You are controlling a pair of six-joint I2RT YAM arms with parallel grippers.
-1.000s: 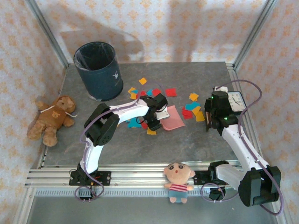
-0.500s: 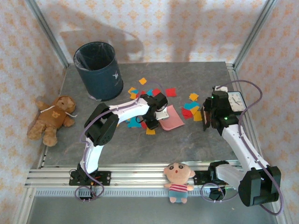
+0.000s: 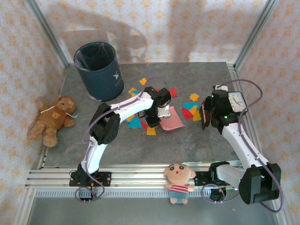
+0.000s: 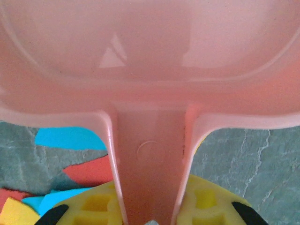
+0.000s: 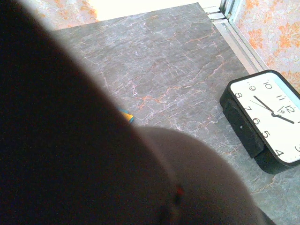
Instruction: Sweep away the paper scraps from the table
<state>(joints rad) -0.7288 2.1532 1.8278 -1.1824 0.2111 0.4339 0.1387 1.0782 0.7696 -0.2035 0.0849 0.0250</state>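
My left hand [image 4: 150, 213] pinches the dustpan [image 4: 150, 56] handle. My right hand [image 3: 206, 118], holding a brush, stays still above the table.

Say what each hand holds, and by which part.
Left hand grips the pink dustpan by its handle. Right hand: a brush, part unclear.

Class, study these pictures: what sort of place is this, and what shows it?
Likely a robot test cell: the stone-patterned table is framed by aluminium rails, two robot arms are bolted at its near edge, and floral panels stand as walls.
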